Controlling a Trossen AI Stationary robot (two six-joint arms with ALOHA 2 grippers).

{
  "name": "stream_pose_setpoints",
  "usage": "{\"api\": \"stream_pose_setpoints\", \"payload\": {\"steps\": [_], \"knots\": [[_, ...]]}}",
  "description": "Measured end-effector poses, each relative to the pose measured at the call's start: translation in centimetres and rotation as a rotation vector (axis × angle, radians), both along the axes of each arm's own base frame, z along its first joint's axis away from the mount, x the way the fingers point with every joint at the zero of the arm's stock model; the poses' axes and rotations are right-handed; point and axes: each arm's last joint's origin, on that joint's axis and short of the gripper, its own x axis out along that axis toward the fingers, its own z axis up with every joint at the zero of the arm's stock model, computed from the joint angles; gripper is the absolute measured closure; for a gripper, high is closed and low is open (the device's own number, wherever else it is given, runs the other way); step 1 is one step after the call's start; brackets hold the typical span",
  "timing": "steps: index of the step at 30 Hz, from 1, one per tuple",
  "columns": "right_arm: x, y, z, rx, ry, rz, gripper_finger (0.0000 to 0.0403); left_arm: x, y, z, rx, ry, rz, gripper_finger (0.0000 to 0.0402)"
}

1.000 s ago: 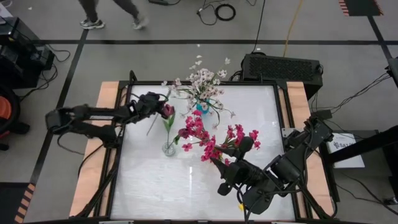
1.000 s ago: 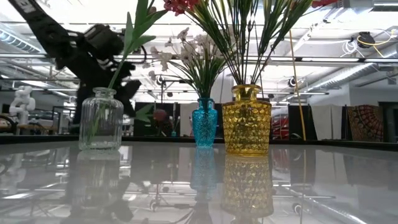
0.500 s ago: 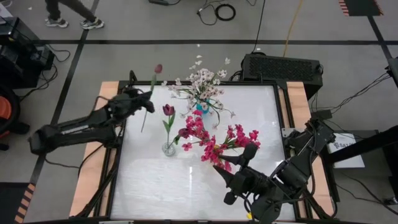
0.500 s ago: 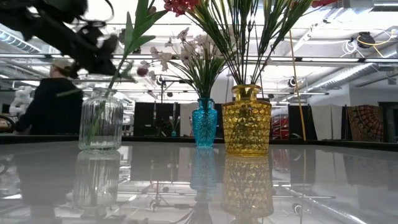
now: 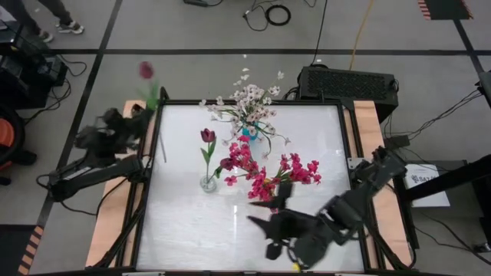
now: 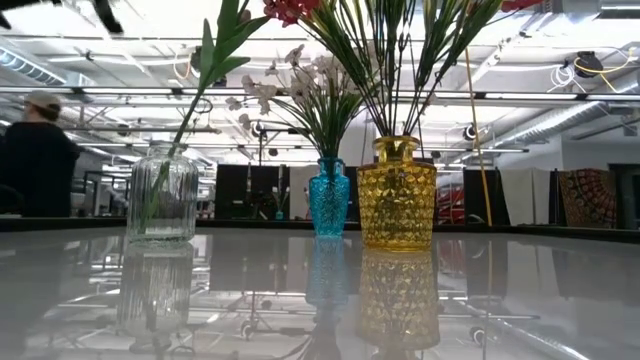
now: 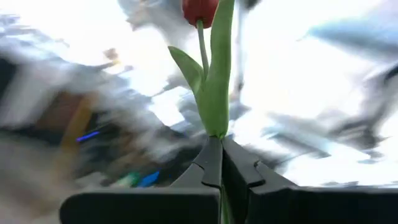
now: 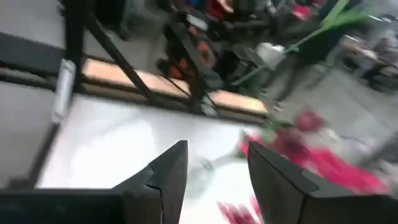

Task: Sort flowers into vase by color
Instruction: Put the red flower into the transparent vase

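I hold a tulip (image 7: 200,11) by its stem in the clamped left end effector (image 7: 219,163), off the desk (image 5: 307,130) at 10 o'clock. Right end effector (image 8: 214,165) gapes empty. Risk, I judge: thin stem slipping or missing the clear vase (image 5: 208,183).

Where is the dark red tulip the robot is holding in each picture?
High view: the held tulip is up beyond the table's far left corner, above the left gripper.
Low view: not in it.
Left wrist view: its stem rises from between the shut fingers, bloom at the top edge.
Right wrist view: cannot tell.
Shared landmark: the clear vase.
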Motion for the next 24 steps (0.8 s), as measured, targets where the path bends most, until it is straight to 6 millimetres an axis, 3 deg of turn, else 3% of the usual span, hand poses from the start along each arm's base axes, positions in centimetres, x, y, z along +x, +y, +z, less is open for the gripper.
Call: {"api": "stream_pose_setpoints", "payload": {"steps": [6,13,19,24], "knots": [[6.0,-1.7,0.6,0.049,-0.189,0.169,0.0243,-1.0,-1.4,1.6,0.117,-0.181,-0.292,0.04],[12.9,-6.4,-1.4,0.13,-0.402,0.255,0.0237,0.2,-1.8,2.1,0.174,-0.198,-0.419,0.04],[15.4,-10.3,-2.8,0.142,-0.41,0.233,0.0209,2.8,-2.0,2.7,0.218,-0.23,-0.479,0.04],[15.5,-11.1,-2.4,0.139,-0.43,0.248,0.0187,5.5,-2.8,4.0,0.287,-0.217,-0.511,0.04]]}}
